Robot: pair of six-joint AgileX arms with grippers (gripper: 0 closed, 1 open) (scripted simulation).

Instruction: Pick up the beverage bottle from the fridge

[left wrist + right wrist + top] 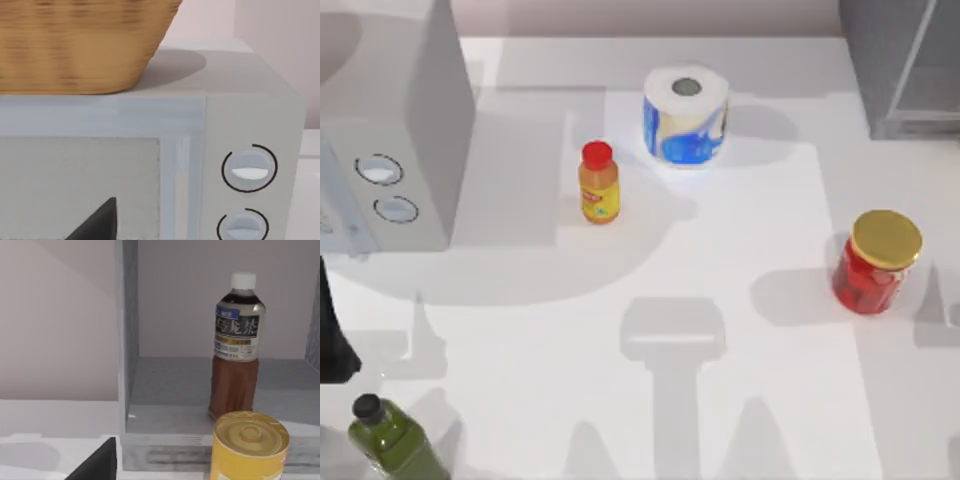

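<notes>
Upright brown beverage bottle (pixel 236 352), white-capped, on the fridge (pixel 165 390) grey matte shelf; each pincer's grip state: cannot tell.

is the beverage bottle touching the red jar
Apart: the right wrist view shows the beverage bottle standing inside the fridge, the top view the red jar outside it.

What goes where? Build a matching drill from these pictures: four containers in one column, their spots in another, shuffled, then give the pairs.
Things:
1. beverage bottle
2. orange bottle
3. red jar
4. green bottle

Places:
A. near corner of the table, top view's left
B. upright on the floor of the fridge
C. right side of the table, in front of the fridge
D. middle of the table, beside the paper roll

Pairs: 1-B, 2-D, 3-C, 4-A
</notes>
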